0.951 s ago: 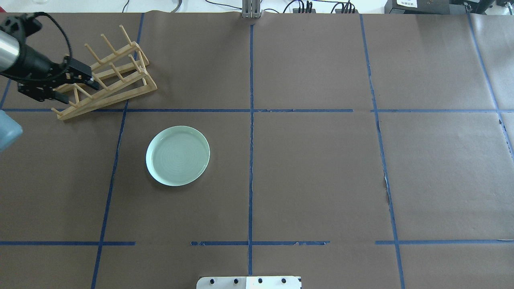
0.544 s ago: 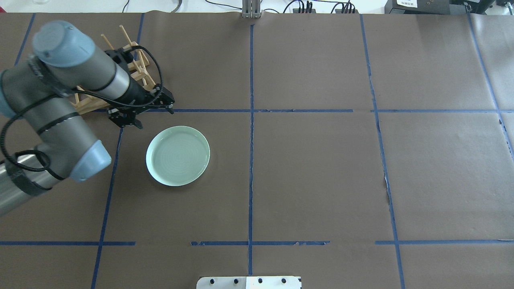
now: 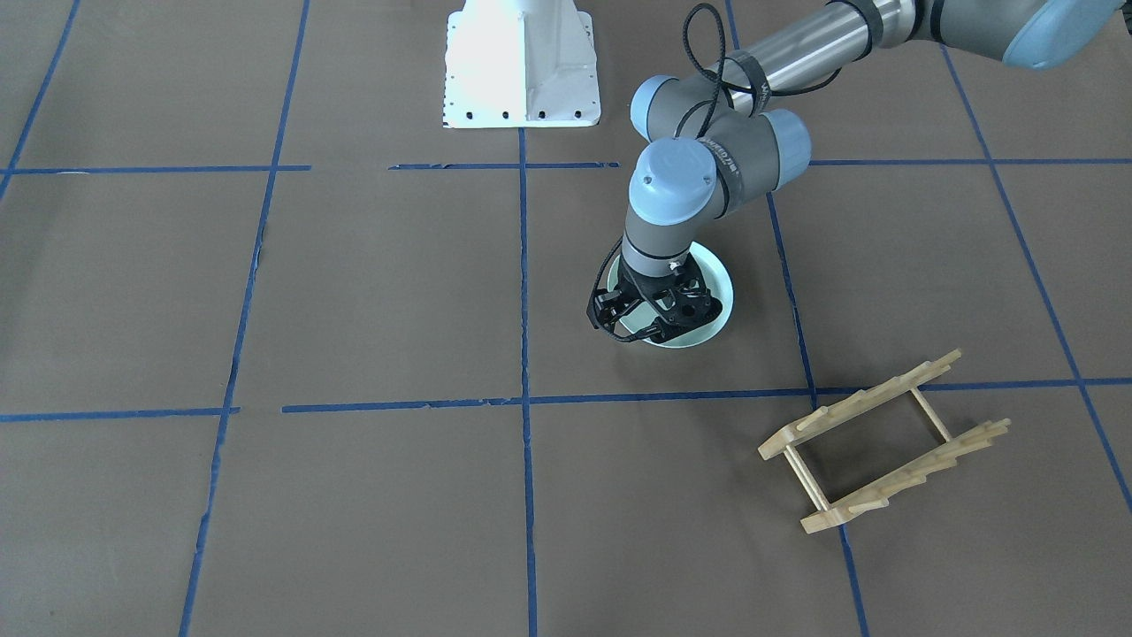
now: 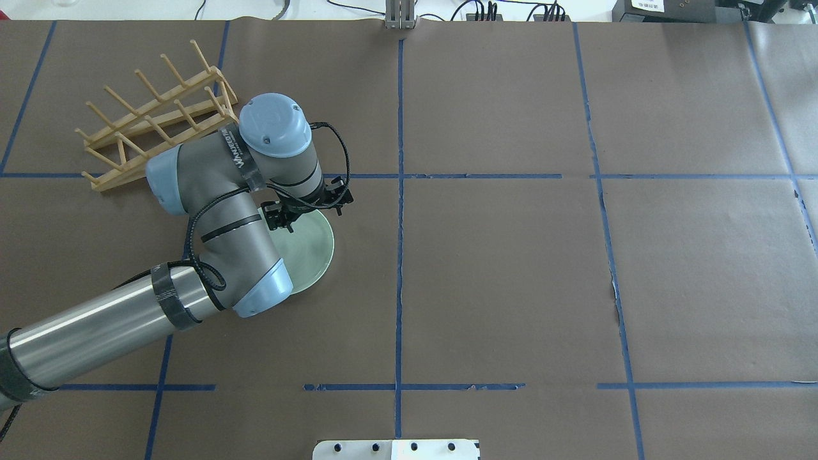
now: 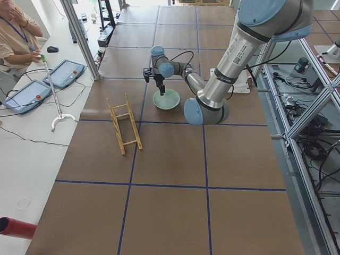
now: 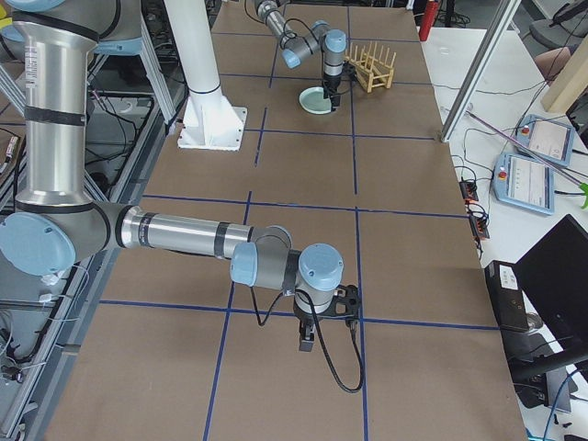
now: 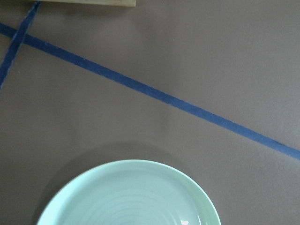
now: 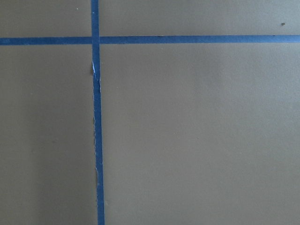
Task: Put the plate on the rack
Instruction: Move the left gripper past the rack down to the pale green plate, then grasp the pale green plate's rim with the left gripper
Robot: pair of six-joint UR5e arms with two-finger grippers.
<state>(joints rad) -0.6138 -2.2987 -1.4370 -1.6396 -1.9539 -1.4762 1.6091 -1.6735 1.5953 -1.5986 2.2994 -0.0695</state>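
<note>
The pale mint-green plate (image 4: 314,248) lies flat on the brown table cover, partly under my left arm; it also shows in the front view (image 3: 715,285) and the left wrist view (image 7: 131,199). My left gripper (image 3: 648,323) hangs over the plate's far edge, jaws open and empty; it also shows in the overhead view (image 4: 308,209). The light-wood rack (image 4: 118,174) stands to the far left of the plate and apart from it, empty (image 3: 849,414). My right gripper (image 6: 322,326) shows only in the right side view, low over bare table; its jaws are open.
The white robot base (image 3: 520,62) is at the table's near edge. Blue tape lines (image 4: 399,191) mark a grid on the cover. An operator (image 5: 16,32) sits beyond the table's far side with control tablets (image 5: 64,71).
My left arm has swung from the rack at the far left to over the plate. The gripper has stayed open. The rack and plate have not moved.
</note>
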